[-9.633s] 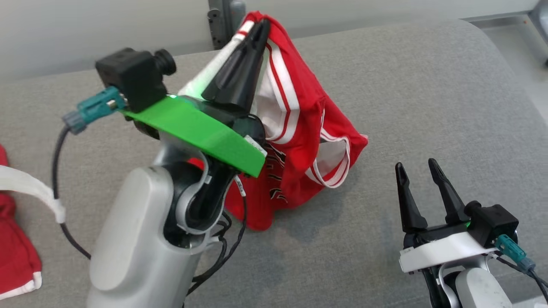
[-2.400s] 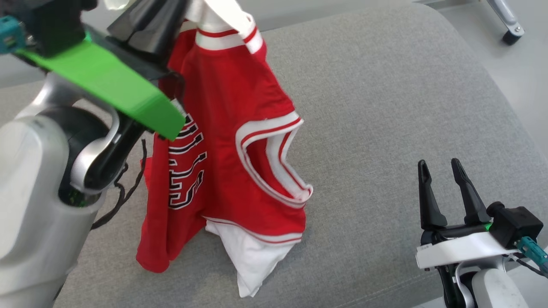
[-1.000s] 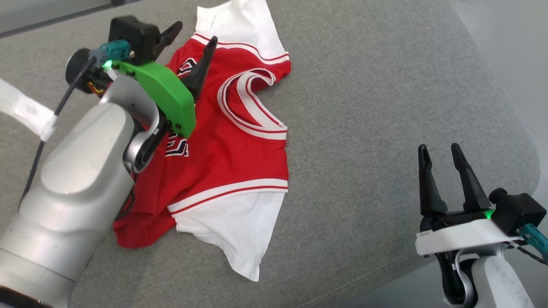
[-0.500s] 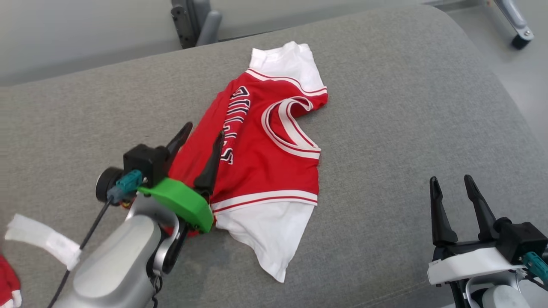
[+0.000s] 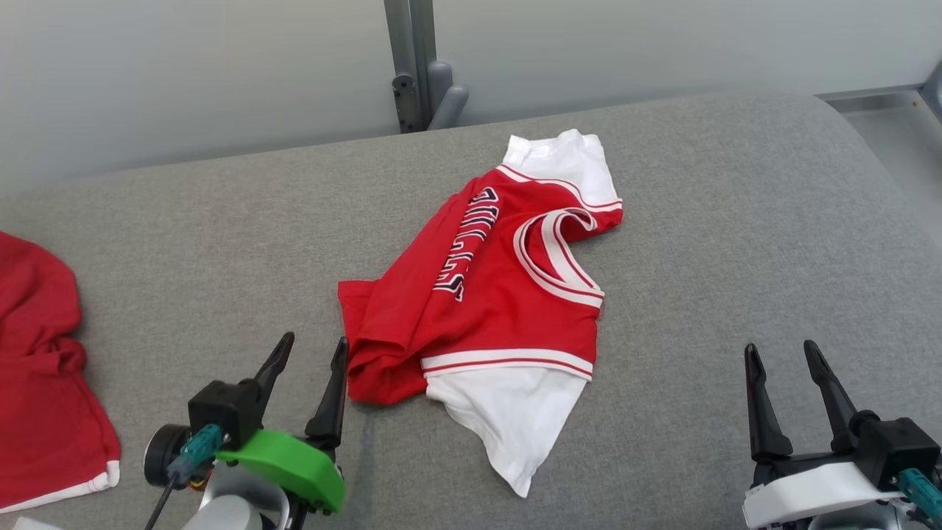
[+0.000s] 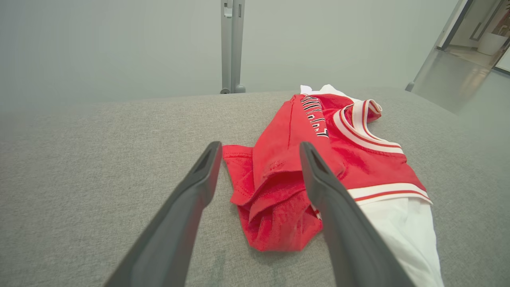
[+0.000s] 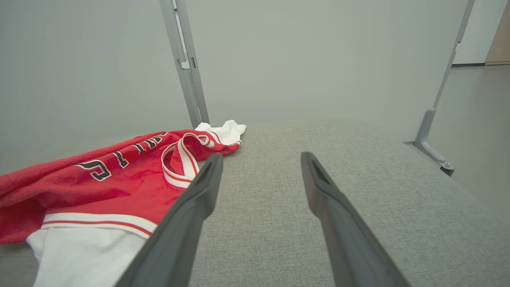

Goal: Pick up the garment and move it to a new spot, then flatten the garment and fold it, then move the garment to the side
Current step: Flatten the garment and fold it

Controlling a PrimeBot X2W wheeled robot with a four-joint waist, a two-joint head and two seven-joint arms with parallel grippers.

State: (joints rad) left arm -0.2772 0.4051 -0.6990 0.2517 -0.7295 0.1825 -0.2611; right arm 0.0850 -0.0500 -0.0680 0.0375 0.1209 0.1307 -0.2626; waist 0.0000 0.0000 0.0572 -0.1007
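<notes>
Head view: the garment (image 5: 500, 294), a smooth red jersey with striped red-and-white trim and white panels at both ends, lies rumpled in the middle of a gray woven cushion (image 5: 736, 221). Its near-left edge is bunched into soft folds. The left gripper (image 5: 315, 340) sits just beside that bunch, its 2 tapered dark fingers spread apart and empty. The right gripper (image 5: 780, 346), well apart to the right, is likewise spread and empty. Black white-edged letters cross the chest, too creased to read.
</notes>
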